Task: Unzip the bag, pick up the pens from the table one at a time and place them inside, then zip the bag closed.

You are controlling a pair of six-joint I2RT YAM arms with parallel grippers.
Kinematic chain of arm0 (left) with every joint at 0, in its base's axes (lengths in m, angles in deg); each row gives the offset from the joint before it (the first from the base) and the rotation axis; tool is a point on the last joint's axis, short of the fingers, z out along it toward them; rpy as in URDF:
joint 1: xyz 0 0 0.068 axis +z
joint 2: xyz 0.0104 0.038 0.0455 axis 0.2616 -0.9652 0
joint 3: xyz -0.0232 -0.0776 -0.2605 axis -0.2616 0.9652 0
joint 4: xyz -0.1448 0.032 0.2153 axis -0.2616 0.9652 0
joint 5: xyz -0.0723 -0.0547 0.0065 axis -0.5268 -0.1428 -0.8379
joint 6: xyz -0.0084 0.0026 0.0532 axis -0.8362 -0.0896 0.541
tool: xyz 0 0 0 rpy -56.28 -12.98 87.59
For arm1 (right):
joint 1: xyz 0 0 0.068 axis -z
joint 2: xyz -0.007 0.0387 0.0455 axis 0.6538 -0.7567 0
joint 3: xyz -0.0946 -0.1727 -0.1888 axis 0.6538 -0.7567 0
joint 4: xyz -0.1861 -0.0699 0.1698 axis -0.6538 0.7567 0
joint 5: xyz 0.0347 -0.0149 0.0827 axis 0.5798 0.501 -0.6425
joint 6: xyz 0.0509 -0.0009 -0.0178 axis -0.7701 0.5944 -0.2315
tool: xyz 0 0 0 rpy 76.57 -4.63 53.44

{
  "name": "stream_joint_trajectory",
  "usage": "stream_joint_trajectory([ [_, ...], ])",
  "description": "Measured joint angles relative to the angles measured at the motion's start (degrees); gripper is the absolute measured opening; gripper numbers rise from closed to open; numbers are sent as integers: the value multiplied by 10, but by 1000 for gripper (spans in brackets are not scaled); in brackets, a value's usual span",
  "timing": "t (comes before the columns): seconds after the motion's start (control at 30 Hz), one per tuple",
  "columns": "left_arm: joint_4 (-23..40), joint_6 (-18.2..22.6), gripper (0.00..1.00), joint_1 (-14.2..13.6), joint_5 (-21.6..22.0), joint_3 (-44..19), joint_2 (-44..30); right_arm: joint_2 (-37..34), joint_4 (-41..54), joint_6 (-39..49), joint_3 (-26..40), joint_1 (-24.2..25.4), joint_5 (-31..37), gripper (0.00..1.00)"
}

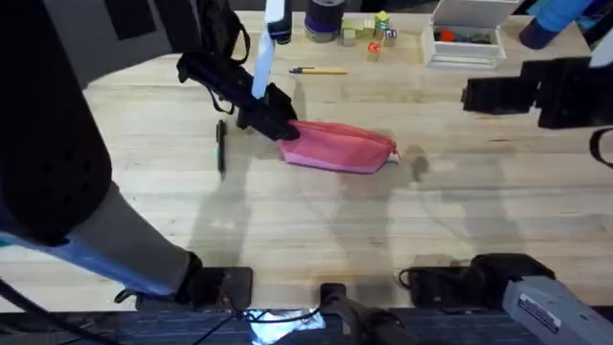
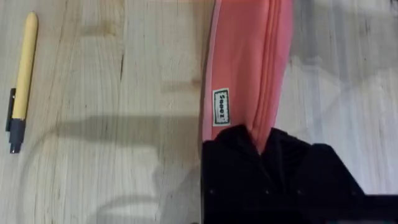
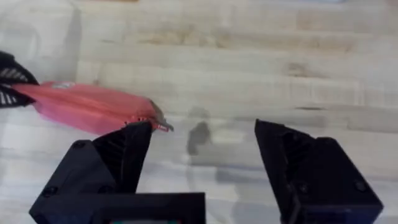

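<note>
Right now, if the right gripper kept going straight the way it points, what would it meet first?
Probably bare table. The open right gripper points past the zip end of the bag, which lies off to one side; depth is uncertain.

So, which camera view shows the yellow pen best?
The left wrist view: the yellow pen lies whole on the table, its dark clip end clear, apart from the bag. The overhead view shows it as a thin line far back.
</note>
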Motion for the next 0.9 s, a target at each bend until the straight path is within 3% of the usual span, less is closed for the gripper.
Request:
stream_joint_trajectory([
  [0.23, 0, 0, 43, 0, 0, 0, 0, -8, 21, 28, 1, 0, -2, 995],
  [0.27, 0, 0, 43, 0, 0, 0, 0, -26, 46, 84, 1, 1, -33, 995],
  [0.57, 0, 0, 43, 0, 0, 0, 0, -112, 118, 283, 1, 1, -154, 996],
  [0.9, 0, 0, 43, 0, 0, 0, 0, -211, 113, 337, 1, 1, -178, 996],
])
